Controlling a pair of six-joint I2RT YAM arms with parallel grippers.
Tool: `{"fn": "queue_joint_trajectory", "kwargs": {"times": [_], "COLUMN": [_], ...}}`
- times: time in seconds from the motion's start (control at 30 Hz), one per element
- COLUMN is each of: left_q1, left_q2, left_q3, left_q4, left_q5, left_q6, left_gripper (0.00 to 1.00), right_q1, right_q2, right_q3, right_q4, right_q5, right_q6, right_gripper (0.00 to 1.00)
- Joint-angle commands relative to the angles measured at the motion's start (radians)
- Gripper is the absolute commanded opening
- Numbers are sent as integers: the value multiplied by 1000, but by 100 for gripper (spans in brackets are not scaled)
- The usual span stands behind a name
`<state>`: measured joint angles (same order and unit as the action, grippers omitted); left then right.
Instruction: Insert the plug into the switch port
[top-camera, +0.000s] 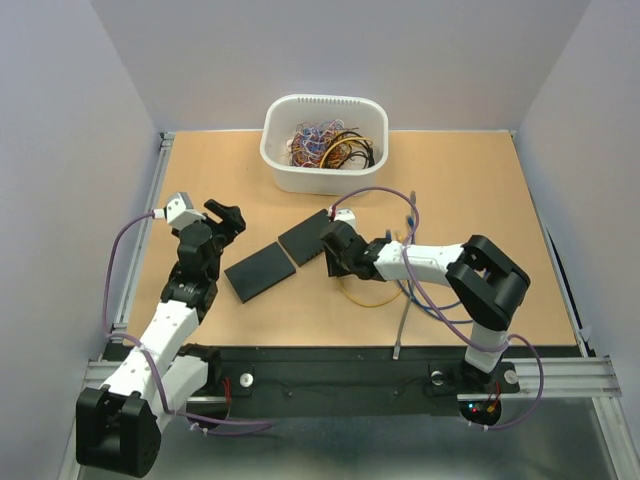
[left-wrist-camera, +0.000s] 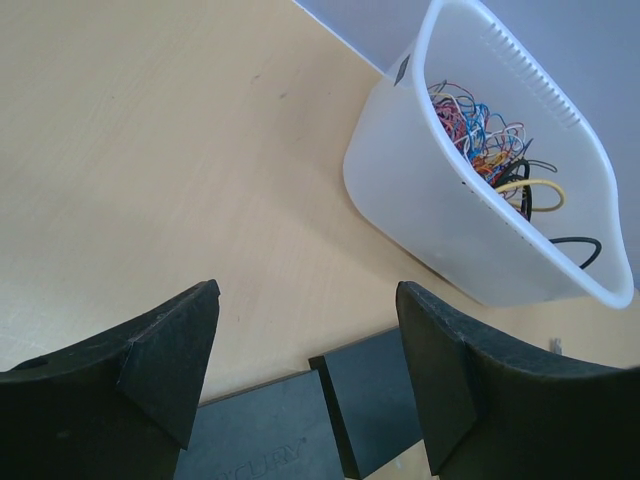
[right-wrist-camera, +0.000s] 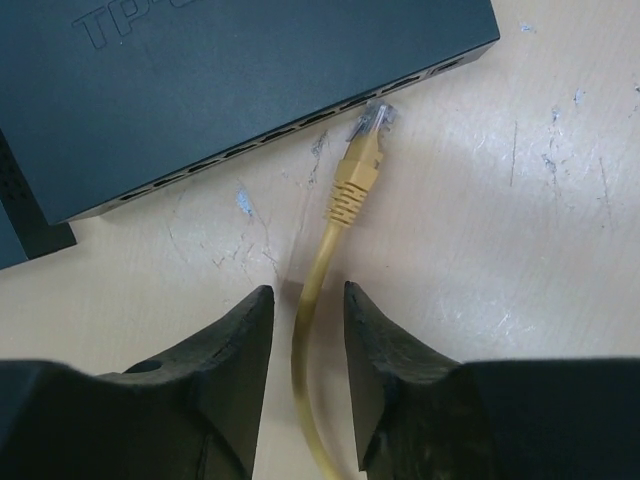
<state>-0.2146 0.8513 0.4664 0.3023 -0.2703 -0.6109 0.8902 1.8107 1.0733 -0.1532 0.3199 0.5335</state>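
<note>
Just beside the port row of the dark switch (right-wrist-camera: 250, 90) lies the clear-tipped plug (right-wrist-camera: 366, 135), yellow boot and yellow cable (right-wrist-camera: 310, 300) trailing (not inserted). The right gripper (right-wrist-camera: 308, 330) straddles that cable, though I can't tell if it grips. The left gripper (left-wrist-camera: 305, 360) gapes empty.

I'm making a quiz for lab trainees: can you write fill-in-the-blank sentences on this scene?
The cable between the fingers of the right end effector is ___. Its plug lies on the ___, just outside the switch. The white bin holds tangled ___. The jaws of the left end effector stand ___.
Missing: yellow; table; wires; open.
</note>
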Motion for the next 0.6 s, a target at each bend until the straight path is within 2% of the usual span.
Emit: {"fn": "queue_joint_trajectory", "kwargs": {"times": [0.0,0.13,0.2,0.23,0.37,0.57], "left_q1": [-2,-2,-2,-2,-8,-45], "left_q2": [-29,-32,-41,-44,-72,-104], "left_q3": [-11,-6,-5,-5,-8,20], "left_q4": [21,17,15,15,14,14], "left_q5": [-7,5,16,20,51,109], "left_q6": [10,8,7,7,-3,14], "left_gripper": [82,82,82,82,82,80], "right_q1": [19,24,29,29,33,33], "right_q2": [22,52,62,62,10,-168], "right_q3": [39,37,34,33,2,-71], "right_q4": [7,7,7,7,6,7], "right_q5": [33,25,22,19,19,13], "right_q6": [25,31,34,31,20,-20], "right_gripper": [38,23,12,1,0,0]}}
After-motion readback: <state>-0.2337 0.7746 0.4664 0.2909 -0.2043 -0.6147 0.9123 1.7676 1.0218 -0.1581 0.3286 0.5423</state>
